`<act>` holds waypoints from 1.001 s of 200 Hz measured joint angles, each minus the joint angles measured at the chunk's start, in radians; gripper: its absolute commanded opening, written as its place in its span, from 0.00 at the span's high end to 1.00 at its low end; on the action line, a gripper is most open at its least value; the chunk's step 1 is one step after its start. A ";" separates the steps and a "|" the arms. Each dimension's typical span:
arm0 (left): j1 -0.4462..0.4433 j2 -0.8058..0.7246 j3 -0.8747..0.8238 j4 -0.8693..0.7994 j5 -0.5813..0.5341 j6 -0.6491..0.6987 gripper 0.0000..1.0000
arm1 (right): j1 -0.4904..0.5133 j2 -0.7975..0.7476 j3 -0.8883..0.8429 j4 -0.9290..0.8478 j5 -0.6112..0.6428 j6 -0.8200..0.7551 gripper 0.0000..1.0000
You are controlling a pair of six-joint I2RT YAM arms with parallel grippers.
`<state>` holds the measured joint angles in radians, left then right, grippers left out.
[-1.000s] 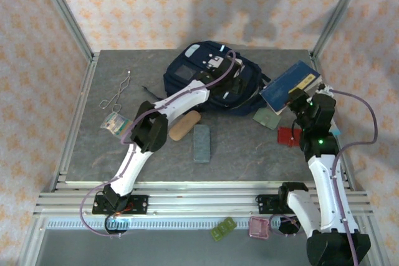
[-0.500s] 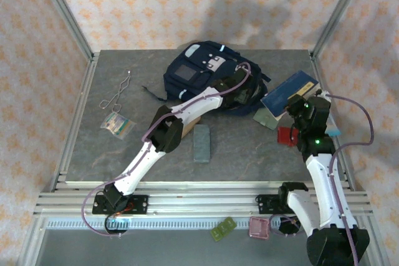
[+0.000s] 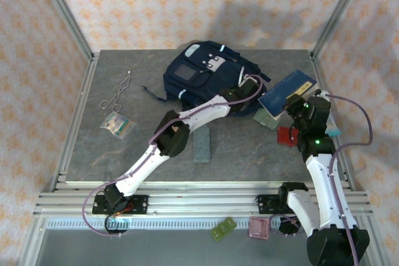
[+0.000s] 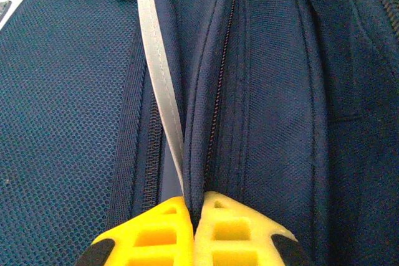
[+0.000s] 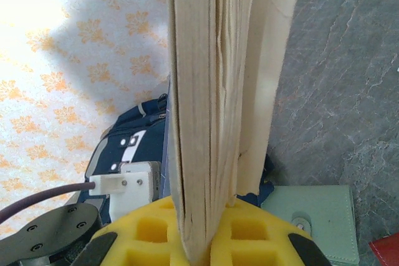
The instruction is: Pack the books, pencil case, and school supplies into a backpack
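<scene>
The navy backpack (image 3: 202, 74) lies at the back centre of the table. My left gripper (image 3: 250, 89) reaches to its right edge. In the left wrist view its yellow fingertips (image 4: 163, 232) are shut on a fold of the backpack's fabric (image 4: 193, 154), between a zipper and a pale stripe trim (image 4: 156, 60). My right gripper (image 3: 294, 106) is shut on a dark blue book (image 3: 288, 90) and holds it tilted just right of the backpack. Its pale page edges (image 5: 209, 91) stand between the pads of the right gripper (image 5: 209, 244). A grey-green square piece (image 3: 267, 118) lies under the book, and a grey-blue flat case (image 3: 202, 145) lies in front of the backpack.
A red flat item (image 3: 287, 136) lies beside the right arm. A pale packet (image 3: 117, 123) and a pair of metal scissors lie at the left. Small green (image 3: 222, 229) and pink (image 3: 259, 228) pieces sit on the front rail. Frame posts and patterned walls close in the table.
My left gripper slid right along the backpack to its right edge and shut on the fabric. The right gripper lowered the book a little, then held still.
</scene>
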<state>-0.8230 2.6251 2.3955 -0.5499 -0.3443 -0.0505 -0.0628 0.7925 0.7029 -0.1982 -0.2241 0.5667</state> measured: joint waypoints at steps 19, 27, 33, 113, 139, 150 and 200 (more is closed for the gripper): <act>0.000 -0.002 0.000 -0.001 0.000 0.001 1.00 | 0.000 -0.001 0.000 -0.002 0.004 0.002 1.00; 0.000 -0.007 0.000 -0.005 0.002 0.004 1.00 | 0.000 -0.001 0.000 -0.004 0.009 0.002 1.00; 0.000 -0.013 -0.002 -0.008 0.005 0.005 1.00 | 0.000 -0.001 0.000 -0.006 0.013 0.003 1.00; 0.074 -0.397 -0.249 -0.021 0.108 -0.004 1.00 | 0.000 -0.003 -0.053 0.028 -0.024 0.050 1.00; 0.112 -0.482 -0.259 -0.011 0.128 -0.012 1.00 | 0.001 0.057 -0.108 0.143 -0.161 0.103 1.00; 0.121 -0.499 -0.259 -0.007 0.129 -0.012 1.00 | 0.011 0.100 -0.124 0.197 -0.205 0.129 1.00; 0.123 -0.508 -0.259 -0.005 0.151 -0.019 1.00 | 0.183 0.344 -0.127 0.452 -0.283 0.199 1.00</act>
<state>-0.7002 2.1174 2.1361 -0.5545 -0.1936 -0.0700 0.1204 1.1366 0.5762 0.2535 -0.5068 0.7658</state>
